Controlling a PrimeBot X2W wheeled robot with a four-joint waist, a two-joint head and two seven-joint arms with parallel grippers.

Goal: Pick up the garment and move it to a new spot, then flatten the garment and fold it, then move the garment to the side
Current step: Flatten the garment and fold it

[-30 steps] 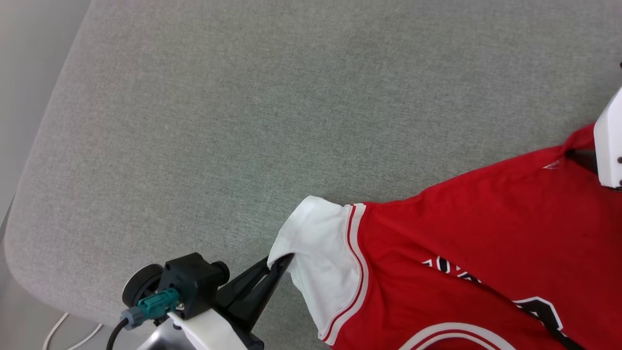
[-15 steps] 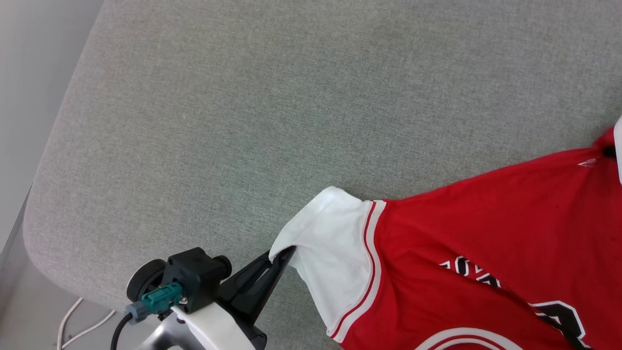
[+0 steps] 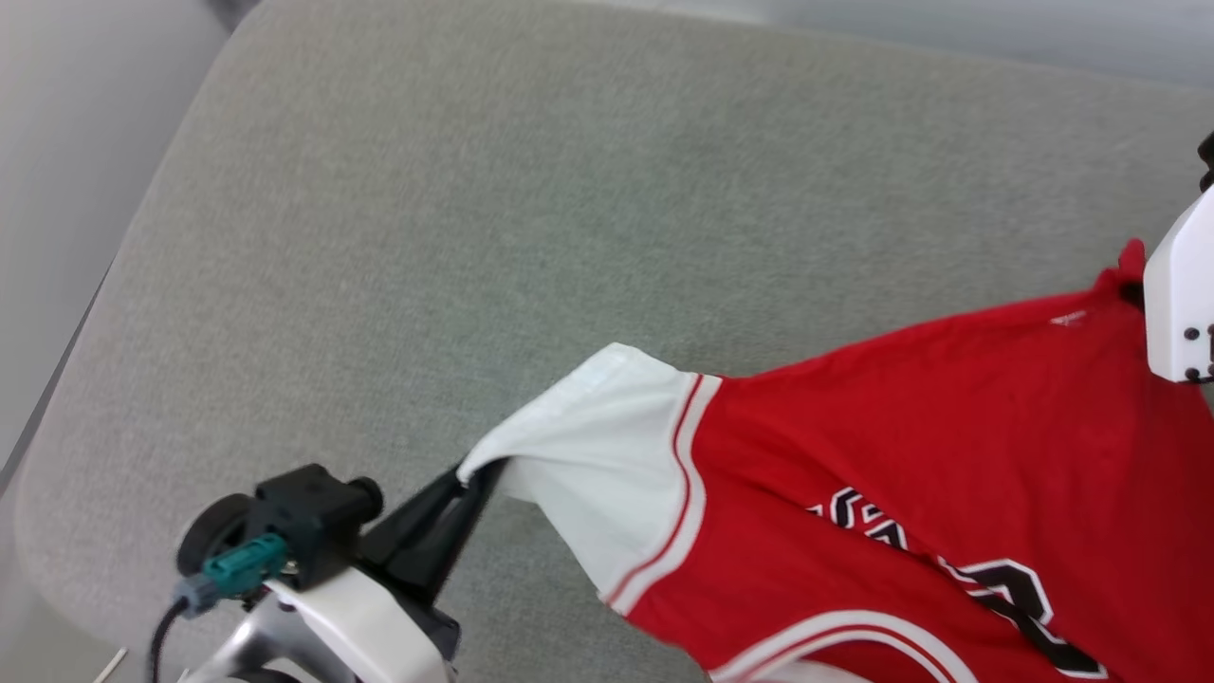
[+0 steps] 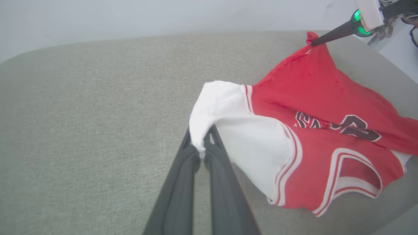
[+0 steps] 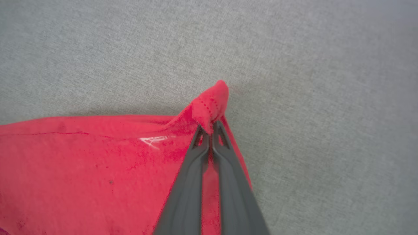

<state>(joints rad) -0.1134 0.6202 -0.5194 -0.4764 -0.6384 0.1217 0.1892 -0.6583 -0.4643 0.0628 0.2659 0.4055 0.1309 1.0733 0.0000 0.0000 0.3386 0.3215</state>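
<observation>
Garment [image 3: 910,427]: red jersey, white sleeve, black lettering face up, stretched between both grippers over grey upholstered surface [image 3: 455,237], lower part resting on it. Left gripper [image 4: 200,151]: fingers pinched together on the white sleeve's edge. Right gripper [image 5: 210,126]: fingers clamped on a red hem corner, held up in a peak.

L gripper [image 3: 471,477], two long dark fingers, sits lower left in head view, pointing up-right. Jaws pinched together on white sleeve hem of red jersey T-shirt [image 3: 901,408]. White L wrist shell [image 3: 356,621] sits behind. R gripper [image 5: 211,126] likewise clamped, on red corner. White R wrist housing [image 3: 1179,294] at right edge.
</observation>
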